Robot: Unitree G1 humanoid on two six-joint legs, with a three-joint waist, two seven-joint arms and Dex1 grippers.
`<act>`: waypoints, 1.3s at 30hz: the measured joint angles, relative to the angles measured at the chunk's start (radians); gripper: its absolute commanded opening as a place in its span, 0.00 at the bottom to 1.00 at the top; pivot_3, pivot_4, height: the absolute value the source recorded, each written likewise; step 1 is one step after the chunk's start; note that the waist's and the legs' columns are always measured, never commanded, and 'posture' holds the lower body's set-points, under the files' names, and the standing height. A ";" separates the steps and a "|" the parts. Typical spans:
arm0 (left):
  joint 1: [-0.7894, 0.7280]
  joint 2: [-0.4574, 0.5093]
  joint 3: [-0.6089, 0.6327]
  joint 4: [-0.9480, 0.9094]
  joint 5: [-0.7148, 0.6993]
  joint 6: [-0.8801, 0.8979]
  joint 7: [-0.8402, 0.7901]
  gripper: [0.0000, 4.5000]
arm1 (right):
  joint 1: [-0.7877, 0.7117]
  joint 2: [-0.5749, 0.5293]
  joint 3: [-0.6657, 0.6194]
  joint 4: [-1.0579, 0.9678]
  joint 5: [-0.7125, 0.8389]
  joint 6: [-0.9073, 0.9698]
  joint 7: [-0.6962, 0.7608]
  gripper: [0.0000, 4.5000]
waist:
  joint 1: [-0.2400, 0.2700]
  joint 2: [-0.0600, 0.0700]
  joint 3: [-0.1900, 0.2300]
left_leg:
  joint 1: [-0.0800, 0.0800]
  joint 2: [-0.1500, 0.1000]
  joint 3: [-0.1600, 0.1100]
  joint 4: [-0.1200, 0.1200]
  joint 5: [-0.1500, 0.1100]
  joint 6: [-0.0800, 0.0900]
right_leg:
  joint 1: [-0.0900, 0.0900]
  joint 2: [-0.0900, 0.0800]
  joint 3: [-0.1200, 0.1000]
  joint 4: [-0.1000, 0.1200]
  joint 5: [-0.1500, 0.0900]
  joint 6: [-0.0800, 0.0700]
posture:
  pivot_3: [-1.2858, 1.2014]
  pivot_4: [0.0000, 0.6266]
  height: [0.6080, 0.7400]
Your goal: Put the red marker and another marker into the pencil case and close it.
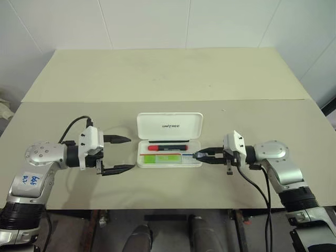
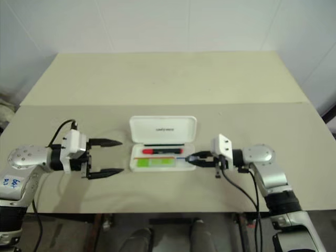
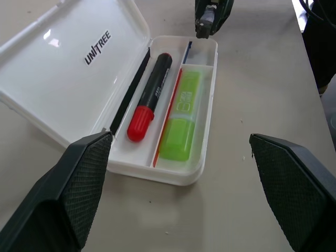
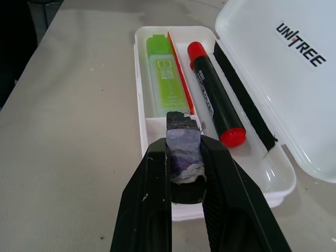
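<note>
Both markers are in: red marker (image 3: 150,98) in the compartment nearer the hinge, green highlighter (image 3: 180,116) in the front one, a red divider strip between them. Pencil case (image 1: 169,161) sits mid-desk, lid (image 1: 169,126) up and leaning back. But loading isn't done; the step in hand is placing the eraser.

Left gripper (image 1: 116,154): jaws spread wide, empty, just beside the case's left end. Right gripper (image 1: 202,155): jaws pinched together on a small dark purple eraser, tip over the case's right end wall, near the small end pocket; can't tell if it's touching the rim.

Next move, as I read it: eraser goes into the end pocket, then right tip has to clear the tray or the lid lands on it. Then get behind the lid's top edge and tip it forward, with the other side bracing so the case doesn't skate.

Room: desk (image 1: 63,189) is bare around the case, plenty of space behind the lid. Front edge is fairly near, so push down, not toward me.
</note>
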 measured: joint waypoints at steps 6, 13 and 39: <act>0.001 0.001 0.005 -0.035 -0.001 0.000 0.019 1.00 | -0.013 0.027 0.019 0.039 -0.010 -0.018 0.008 0.09 | -0.002 0.000 0.000 | 0.001 0.000 0.000 0.000 0.000 0.000 | 0.000 0.000 0.000 0.001 0.000 0.000 | 0.52 0.24 1.00; 0.023 0.001 0.019 -0.043 -0.001 0.007 0.033 1.00 | -0.039 0.060 0.020 0.094 -0.029 -0.059 0.008 0.09 | -0.004 0.000 0.000 | 0.001 0.000 0.000 0.000 0.000 0.000 | 0.000 0.000 0.000 0.001 0.000 0.000 | 0.52 0.24 1.00; 0.035 -0.029 0.022 -0.068 -0.019 0.027 0.075 1.00 | 0.098 -0.034 -0.215 0.007 0.041 0.029 -0.187 0.99 | 0.006 0.000 0.000 | 0.000 -0.001 0.000 0.000 0.000 0.000 | 0.000 -0.001 0.000 0.000 0.000 0.000 | 0.52 0.24 1.00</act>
